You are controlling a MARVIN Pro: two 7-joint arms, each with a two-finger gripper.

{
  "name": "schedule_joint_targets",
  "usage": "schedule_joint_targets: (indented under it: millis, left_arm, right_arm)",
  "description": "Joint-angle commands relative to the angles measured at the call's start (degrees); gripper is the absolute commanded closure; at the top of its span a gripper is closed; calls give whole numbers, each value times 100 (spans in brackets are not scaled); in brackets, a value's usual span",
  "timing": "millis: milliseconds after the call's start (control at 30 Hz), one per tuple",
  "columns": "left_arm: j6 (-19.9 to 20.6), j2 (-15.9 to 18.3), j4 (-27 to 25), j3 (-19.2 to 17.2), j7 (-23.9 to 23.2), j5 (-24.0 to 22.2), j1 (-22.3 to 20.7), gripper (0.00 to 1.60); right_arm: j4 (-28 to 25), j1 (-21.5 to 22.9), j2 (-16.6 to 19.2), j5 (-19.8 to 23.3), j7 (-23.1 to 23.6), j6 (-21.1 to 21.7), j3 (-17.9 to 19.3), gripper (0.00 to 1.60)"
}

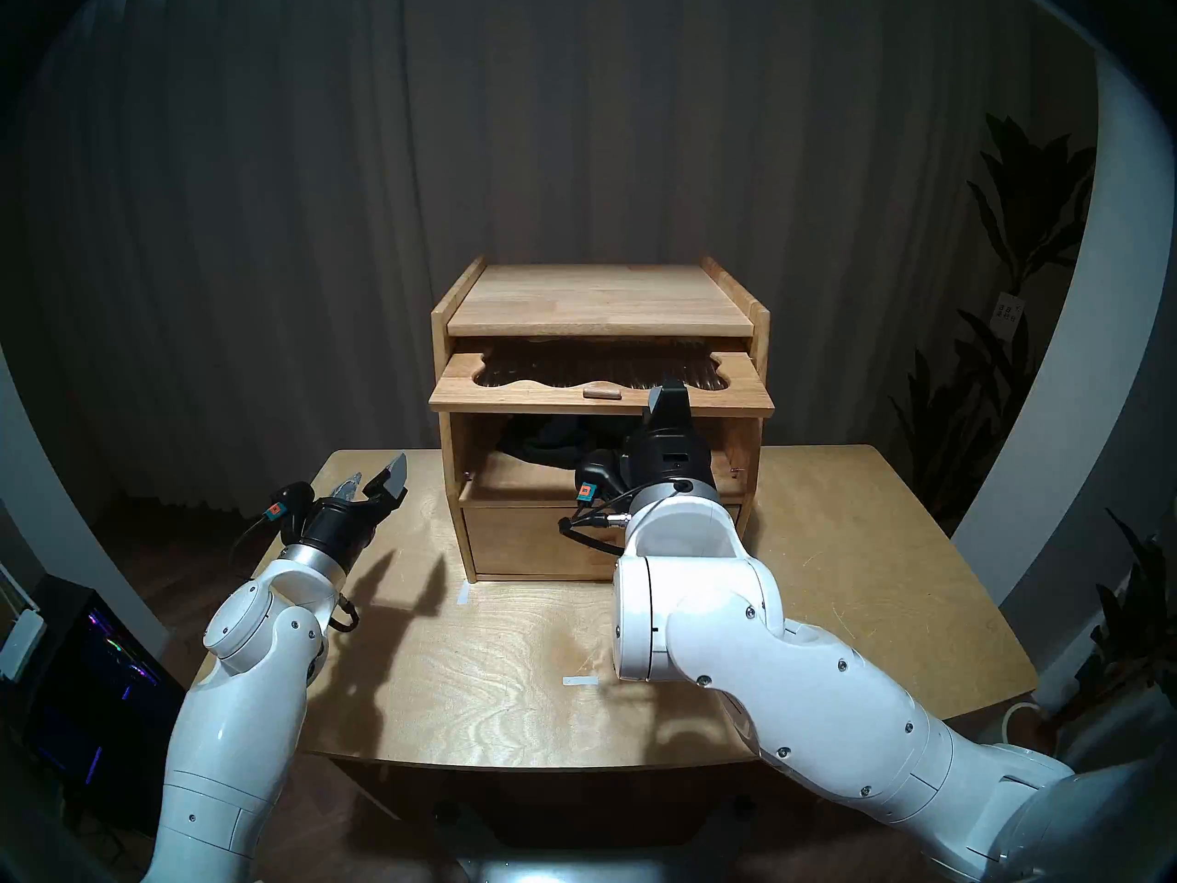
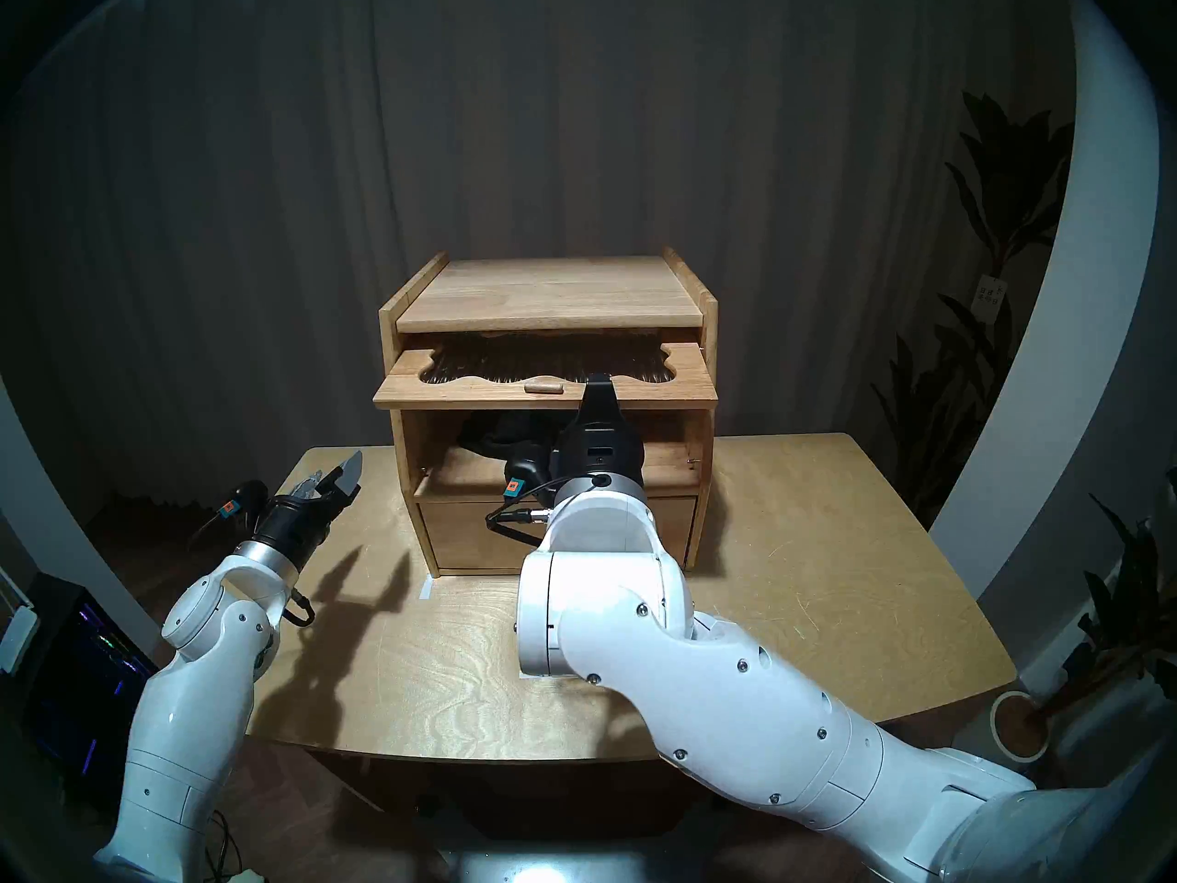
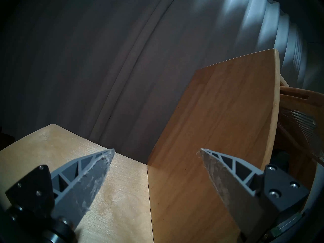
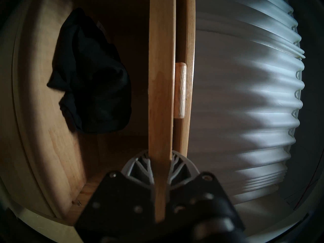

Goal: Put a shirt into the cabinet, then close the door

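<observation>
Head stereo views show the cabinet (image 1: 599, 416) standing at the far middle of the table (image 1: 860, 544), with the door (image 1: 541, 399) lifted to a nearly flat position, sticking out toward the near side above the open upper compartment. Its small peg handle (image 1: 602, 392) lies on the near edge, just left of the right gripper (image 1: 669, 399). That gripper reaches up from in front of the drawer (image 1: 528, 544) and its fingers (image 4: 177, 169) are clamped on the door's near edge, one on each face, as the right wrist view makes plain. Inside the compartment the shirt (image 4: 91, 76) lies as a dark bundle toward the left and far side, resting on the compartment floor; a pale scrap at its edge may be a tag, though it is too dim to be sure. Over the table's left part, well apart from the cabinet's left wall, the left gripper (image 3: 156, 150) hovers with its jaws spread wide and nothing between them.
</observation>
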Motion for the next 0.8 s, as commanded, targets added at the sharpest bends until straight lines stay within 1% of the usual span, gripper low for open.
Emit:
schedule_joint_targets:
  millis: [0, 200, 767]
  left_arm:
    - [-57, 23, -217, -52, -45, 1, 5, 0]
    - [-59, 23, -262, -74, -61, -10, 65, 0]
    - [-98, 61, -332, -106, -189, 14, 284, 0]
  right_arm:
    - [-254, -36, -15, -225, 21, 78, -80, 160]
    - [-336, -70, -15, -381, 120, 78, -151, 160]
    - [-522, -371, -101, -913, 330, 78, -303, 160]
